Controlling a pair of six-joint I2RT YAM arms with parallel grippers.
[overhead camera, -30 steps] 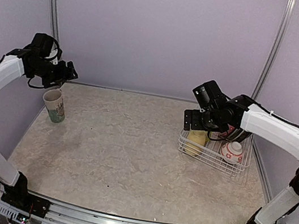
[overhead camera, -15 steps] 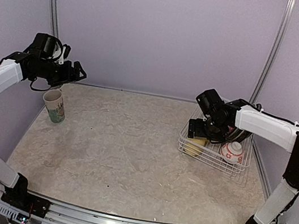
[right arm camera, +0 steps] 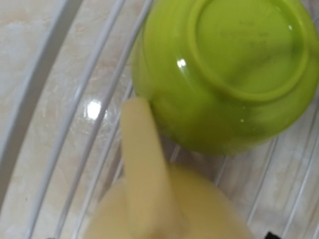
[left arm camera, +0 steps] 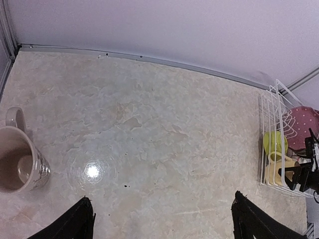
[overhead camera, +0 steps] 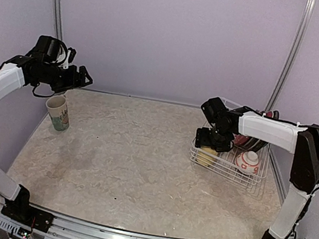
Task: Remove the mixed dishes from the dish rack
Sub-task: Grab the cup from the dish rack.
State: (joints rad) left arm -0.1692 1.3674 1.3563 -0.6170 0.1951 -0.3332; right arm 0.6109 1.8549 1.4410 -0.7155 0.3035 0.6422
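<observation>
The white wire dish rack [overhead camera: 258,178] stands at the right. In it are the yellow cup [overhead camera: 206,158], the small white-and-red bowl [overhead camera: 248,162] and plates behind the arm. My right gripper [overhead camera: 207,143] is low in the rack's left end, right over the yellow cup [right arm camera: 149,199]. Its fingers are hidden in the right wrist view, where the upturned lime-green bowl [right arm camera: 229,64] lies just beyond the cup's handle. The cream mug [overhead camera: 58,112] stands on the table at the far left. My left gripper [overhead camera: 81,77] hangs open and empty above it. The left wrist view shows the mug [left arm camera: 20,164], the rack [left arm camera: 266,107] and the pink dotted plate [left arm camera: 299,122].
The purple back wall and side walls close in the marble-patterned table [overhead camera: 127,163]. The rack sits close to the right wall. Metal rails run along the table's near edge.
My right gripper has moved down into the rack's left end, close over the yellow cup. My left gripper has turned a little toward the right and then held still.
</observation>
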